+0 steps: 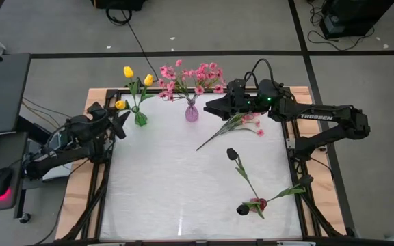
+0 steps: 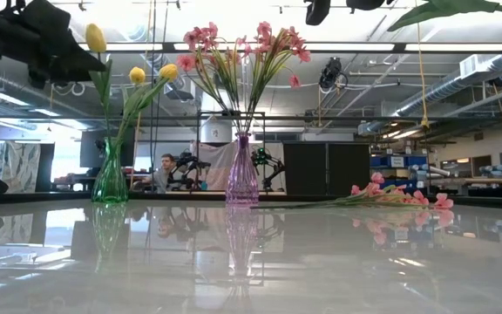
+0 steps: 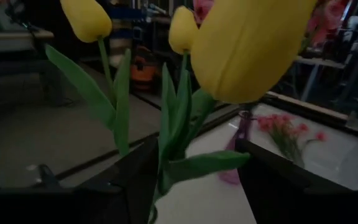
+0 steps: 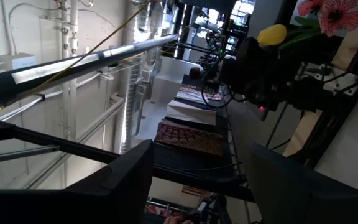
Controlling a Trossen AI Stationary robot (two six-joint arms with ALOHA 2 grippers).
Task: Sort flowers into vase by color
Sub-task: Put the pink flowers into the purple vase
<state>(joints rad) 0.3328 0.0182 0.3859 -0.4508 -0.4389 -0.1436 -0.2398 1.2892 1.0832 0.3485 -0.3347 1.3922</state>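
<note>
A green vase (image 1: pixel 140 117) at the far left holds three yellow tulips (image 1: pixel 128 71). A purple vase (image 1: pixel 191 111) beside it holds pink sprays (image 1: pixel 197 74). My left gripper (image 1: pixel 120 123) is open, level, at the green vase's left; in its wrist view a tulip's stem and leaves (image 3: pixel 173 155) stand between the fingers (image 3: pixel 135 180). My right gripper (image 1: pixel 209 107) hangs open in the air right of the purple vase, nothing between its fingers (image 4: pixel 135 174). One pink spray (image 1: pixel 238 123) lies flat on the table below it. Dark tulips (image 1: pixel 232 154) stand in a red vase at the near right. My left gripper stands open, level, around the leafy stem (image 3: pixel 166 174) of the nearest yellow tulip (image 3: pixel 247 43), which stands upright in the green vase. The stem is close to one finger; I cannot tell whether that finger touches it.
Three dark tulips stand in a red vase near the table's near right corner. The white table top (image 1: pixel 169 184) is bare in the middle and near left. A person (image 2: pixel 166 167) sits in the room behind the table.
</note>
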